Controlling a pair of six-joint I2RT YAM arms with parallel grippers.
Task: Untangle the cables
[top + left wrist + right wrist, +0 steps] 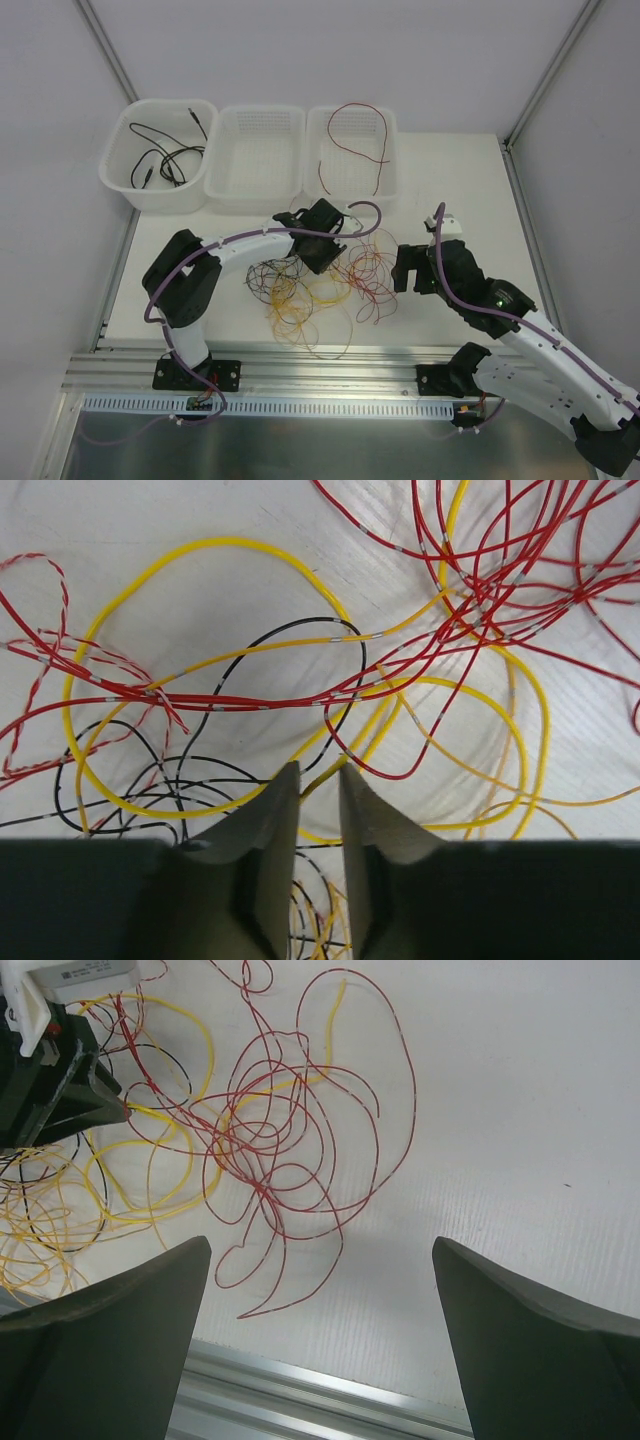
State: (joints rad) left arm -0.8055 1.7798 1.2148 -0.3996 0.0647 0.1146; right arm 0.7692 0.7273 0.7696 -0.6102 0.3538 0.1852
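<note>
Cables sprawl widest left-to-right; left gripper seemingly pinches yellow wire, right gripper spread wide.

Bright, even overhead light is seen throughout. Soft shadows are cast on the white table. Wrist views are sharp on the cables, while near fingers are blurred and dark.

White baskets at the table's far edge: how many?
3, in a row: left basket holds black cable, middle basket looks empty, right basket holds red cable.
</note>
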